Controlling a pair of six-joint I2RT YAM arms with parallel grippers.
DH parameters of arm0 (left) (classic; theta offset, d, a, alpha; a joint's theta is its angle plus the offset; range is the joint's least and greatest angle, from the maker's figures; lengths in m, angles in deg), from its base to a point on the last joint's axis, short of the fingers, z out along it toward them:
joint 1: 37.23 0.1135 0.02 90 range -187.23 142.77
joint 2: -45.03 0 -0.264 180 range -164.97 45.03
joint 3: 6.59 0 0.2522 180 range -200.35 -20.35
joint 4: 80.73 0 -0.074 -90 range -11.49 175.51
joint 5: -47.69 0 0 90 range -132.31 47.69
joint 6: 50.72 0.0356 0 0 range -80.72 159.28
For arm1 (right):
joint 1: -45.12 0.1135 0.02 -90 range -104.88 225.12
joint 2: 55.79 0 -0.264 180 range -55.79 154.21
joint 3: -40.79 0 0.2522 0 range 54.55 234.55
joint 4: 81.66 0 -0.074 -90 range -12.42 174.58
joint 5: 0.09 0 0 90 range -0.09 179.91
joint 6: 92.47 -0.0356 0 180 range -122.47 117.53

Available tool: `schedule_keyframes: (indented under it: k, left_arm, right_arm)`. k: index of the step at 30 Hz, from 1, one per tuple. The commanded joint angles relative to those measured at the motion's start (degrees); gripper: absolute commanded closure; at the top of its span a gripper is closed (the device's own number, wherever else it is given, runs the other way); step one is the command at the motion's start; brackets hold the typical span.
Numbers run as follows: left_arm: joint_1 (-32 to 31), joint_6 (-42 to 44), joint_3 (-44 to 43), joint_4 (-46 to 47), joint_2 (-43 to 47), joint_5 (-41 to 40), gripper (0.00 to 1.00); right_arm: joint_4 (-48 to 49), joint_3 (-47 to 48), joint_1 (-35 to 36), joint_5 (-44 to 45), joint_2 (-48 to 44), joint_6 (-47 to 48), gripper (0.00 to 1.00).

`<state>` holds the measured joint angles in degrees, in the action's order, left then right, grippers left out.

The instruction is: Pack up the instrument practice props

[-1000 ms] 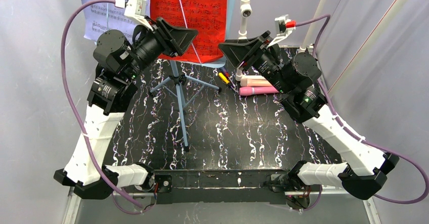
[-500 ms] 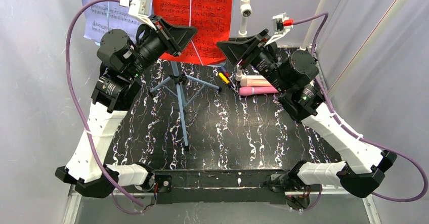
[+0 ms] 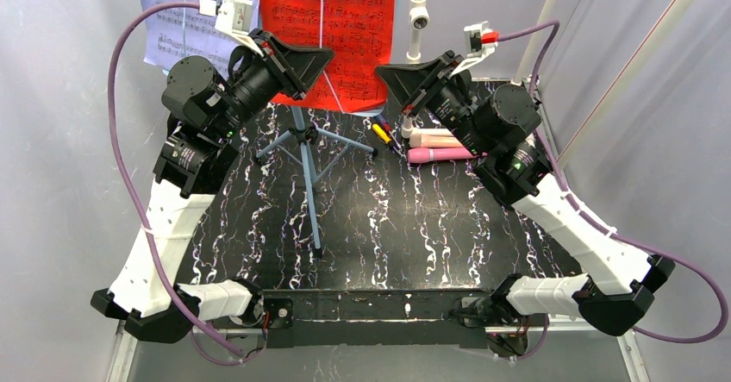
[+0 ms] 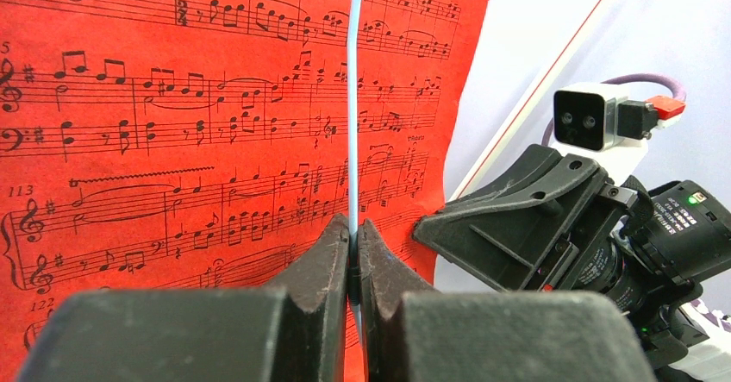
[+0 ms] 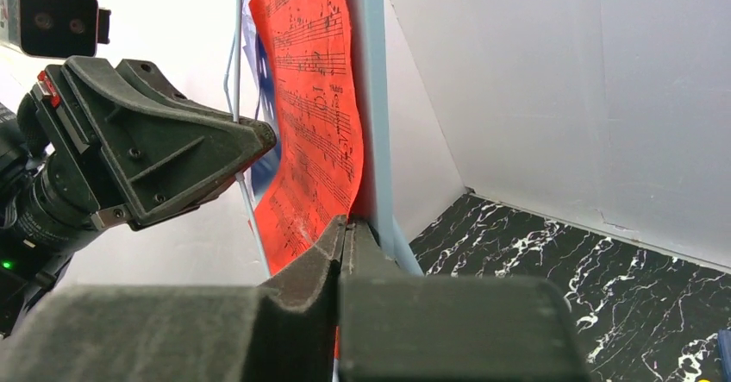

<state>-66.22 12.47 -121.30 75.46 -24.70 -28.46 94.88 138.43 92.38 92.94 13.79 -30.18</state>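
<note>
The red sheet-music page hangs on the pale-blue music rack at the back, whose tripod legs stand on the table. A lavender page hangs to its left. My left gripper is shut on the rack's thin pale-blue wire arm in front of the red page. My right gripper is shut on the red page's lower right edge, against the rack's edge. A pink microphone and a beige one lie behind the right arm. No black holders show.
A white PVC pipe stands behind the rack's right side. Small yellow and dark pen-like items lie by the microphones. The black marbled table is walled by grey panels. The two grippers sit close together, tips nearly facing.
The wire arm has swung from tilted to nearly upright with my left gripper on it. The red page has shifted a little to the right. Both grippers stay shut.
</note>
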Motion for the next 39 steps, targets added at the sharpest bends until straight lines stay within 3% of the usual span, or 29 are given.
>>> schedule_keyframes:
  k: [1,12,20,31,34,39]
  left_arm:
    - [0.2,1.6,0.0,1.7,2.2,-1.5,1.0]
    - [0.2,3.9,0.0,0.0,2.4,-4.6,1.0]
    - [0.3,4.1,1.5,0.3,2.6,-5.7,0.99]
    - [0.2,5.8,3.3,-0.3,4.1,-7.3,0.83]
    - [0.2,6.3,3.1,-0.8,4.4,-7.3,0.74]
    - [0.2,6.9,3.3,-1.7,5.5,-6.5,0.47]
  right_arm:
    - [0.5,2.0,-0.3,2.9,-2.4,1.1,0.99]
    - [-6.2,-0.3,-0.3,7.7,-9.5,2.8,0.99]
    - [-17.6,-4.8,-0.3,15.7,-18.1,3.4,0.99]
    - [-37.8,-12.0,-0.3,22.7,-28.5,-3.0,0.99]
    - [-42.3,-14.1,-0.3,23.8,-31.3,-5.2,0.99]
    - [-48.0,-18.6,-0.3,24.6,-35.5,-8.7,0.99]
